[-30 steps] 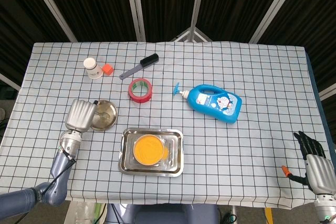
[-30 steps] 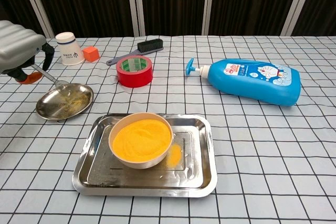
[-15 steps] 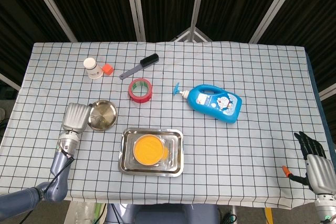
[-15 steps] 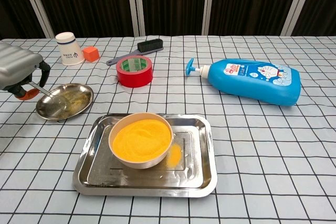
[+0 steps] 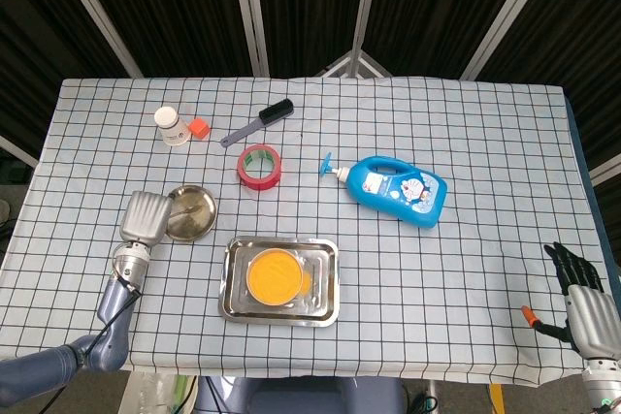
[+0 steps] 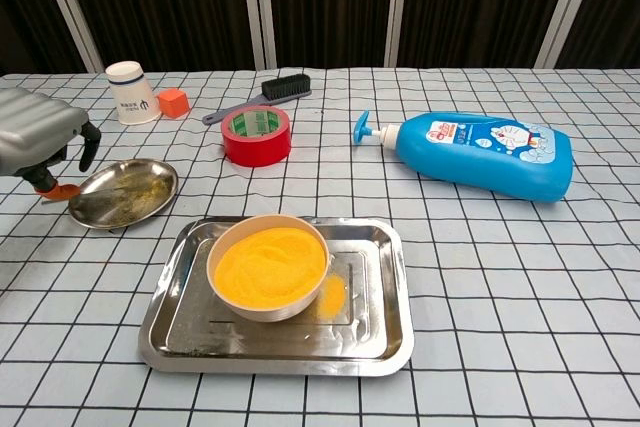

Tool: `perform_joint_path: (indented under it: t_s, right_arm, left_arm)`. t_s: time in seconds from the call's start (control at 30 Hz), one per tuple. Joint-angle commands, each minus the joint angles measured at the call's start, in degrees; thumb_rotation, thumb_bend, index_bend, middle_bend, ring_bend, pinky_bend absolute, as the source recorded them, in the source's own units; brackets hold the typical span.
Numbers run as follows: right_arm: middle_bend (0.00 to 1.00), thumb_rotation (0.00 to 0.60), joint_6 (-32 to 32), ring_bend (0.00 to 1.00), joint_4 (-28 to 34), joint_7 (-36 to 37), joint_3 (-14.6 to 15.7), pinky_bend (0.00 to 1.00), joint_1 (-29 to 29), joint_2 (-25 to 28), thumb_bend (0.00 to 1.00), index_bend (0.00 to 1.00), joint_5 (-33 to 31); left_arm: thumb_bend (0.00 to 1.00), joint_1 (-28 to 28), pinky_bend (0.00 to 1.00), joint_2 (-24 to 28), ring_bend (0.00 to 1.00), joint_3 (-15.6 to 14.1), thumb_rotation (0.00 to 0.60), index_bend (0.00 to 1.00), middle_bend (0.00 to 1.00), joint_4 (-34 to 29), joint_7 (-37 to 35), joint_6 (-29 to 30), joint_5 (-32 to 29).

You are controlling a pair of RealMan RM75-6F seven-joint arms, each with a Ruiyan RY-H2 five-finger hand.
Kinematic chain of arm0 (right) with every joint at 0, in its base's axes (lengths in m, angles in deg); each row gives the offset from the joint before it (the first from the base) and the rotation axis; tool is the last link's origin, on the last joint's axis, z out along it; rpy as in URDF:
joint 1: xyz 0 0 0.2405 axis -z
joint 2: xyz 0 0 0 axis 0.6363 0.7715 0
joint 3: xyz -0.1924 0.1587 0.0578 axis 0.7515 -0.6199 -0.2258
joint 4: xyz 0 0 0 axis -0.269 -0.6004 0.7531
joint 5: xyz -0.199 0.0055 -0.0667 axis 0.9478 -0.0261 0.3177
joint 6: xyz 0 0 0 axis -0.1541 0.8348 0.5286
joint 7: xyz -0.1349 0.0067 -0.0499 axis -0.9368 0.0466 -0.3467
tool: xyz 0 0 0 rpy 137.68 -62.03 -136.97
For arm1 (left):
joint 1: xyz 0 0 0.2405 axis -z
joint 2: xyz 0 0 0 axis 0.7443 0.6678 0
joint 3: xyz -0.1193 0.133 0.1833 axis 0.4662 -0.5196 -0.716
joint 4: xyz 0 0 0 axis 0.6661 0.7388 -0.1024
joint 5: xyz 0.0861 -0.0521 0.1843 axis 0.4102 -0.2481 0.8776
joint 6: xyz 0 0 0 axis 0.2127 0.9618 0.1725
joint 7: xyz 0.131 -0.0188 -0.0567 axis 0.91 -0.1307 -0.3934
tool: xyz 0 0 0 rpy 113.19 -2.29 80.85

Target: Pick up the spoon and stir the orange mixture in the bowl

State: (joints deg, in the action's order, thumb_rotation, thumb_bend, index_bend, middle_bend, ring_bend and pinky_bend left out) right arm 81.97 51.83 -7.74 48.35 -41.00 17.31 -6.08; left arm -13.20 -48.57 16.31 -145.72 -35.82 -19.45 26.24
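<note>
Lowered since before, left hand [image 6: 38, 137] fingers are open at the spoon [image 6: 62, 190] beside the steel dish [image 6: 125, 193]; right hand [image 5: 585, 307] idle, fingers apart.

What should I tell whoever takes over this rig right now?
Left hand: at the metal handle end of the spoon; fingers open. The spoon lies in the small metal dish, left of the tray.
Right hand: open, idle by the right edge of the table.
Bowl of orange mixture sits in the tray, some spilled beside it.
Done: nothing confirmable.
Left: lift the spoon, stir the bowl.
</note>
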Motion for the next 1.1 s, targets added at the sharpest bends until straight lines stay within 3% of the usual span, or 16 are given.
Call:
perform_joint_path:
  t_s: [0.03,0.3,0.4,0.5,0.6,0.77,0.87,0.97,1.1]
  right_arm:
    - [0.00,0.600,-0.02,0.00,0.01,-0.08,0.02,0.00,0.00,-0.01,0.31,0.00,0.00]
    - [0.00,0.600,-0.02,0.00,-0.01,0.00,0.04,0.00,0.03,0.07,0.31,0.00,0.00]
    - [0.00,0.600,-0.06,0.00,-0.06,0.03,0.05,0.00,0.02,0.10,0.31,0.00,0.03]
    - [0.00,0.600,-0.09,0.00,-0.13,-0.14,0.15,0.00,0.01,0.09,0.31,0.00,0.15]
    - [0.00,0.600,-0.11,0.00,-0.18,-0.28,0.16,0.00,0.02,0.05,0.31,0.00,0.11]
    - [0.00,0.600,0.43,0.00,-0.42,-1.11,0.12,0.00,0.12,-0.11,0.31,0.00,0.35]
    - [0.00,0.600,1.11,0.00,-0.80,-1.38,0.12,0.00,0.18,-0.35,0.31,0.00,1.18]
    - [0.00,0.600,2.25,0.00,-1.63,-1.83,0.09,0.00,0.32,-0.80,0.31,0.00,2.33]
    - [0.00,0.600,2.90,0.00,-2.10,-1.66,0.04,0.00,0.44,-1.21,0.31,0.00,2.88]
  left_arm:
    - [0.33,-0.14,1.00,0.44,1.00,0.28,0.600,0.51,1.00,-0.35,-0.38,0.18,-0.10]
    - [0.31,-1.95,1.00,3.73,0.99,0.67,0.600,0.46,1.00,-4.27,-4.29,2.05,0.95]
    - [0.31,-3.58,0.97,5.83,0.92,-0.15,0.600,0.40,0.94,-6.99,-6.92,3.71,2.78]
    - [0.30,-6.51,0.87,9.29,0.80,-1.96,0.600,0.33,0.80,-11.39,-10.85,6.75,5.90]
    - [0.28,-10.22,0.71,13.50,0.64,-4.94,0.600,0.27,0.61,-16.49,-14.82,10.68,10.16]
    - [0.24,-17.67,0.35,21.50,0.26,-11.84,0.600,0.08,0.22,-22.77,-22.13,19.05,20.17]
    - [0.18,-20.08,0.19,24.10,0.09,-13.97,0.600,0.01,0.04,-23.14,-24.72,21.08,23.13]
    - [0.16,-22.24,0.08,26.00,0.01,-15.47,0.600,0.00,0.00,-23.13,-26.93,23.03,25.88]
    - [0.16,-24.38,0.06,27.00,0.00,-16.62,0.600,0.00,0.00,-22.64,-29.97,24.67,28.49]
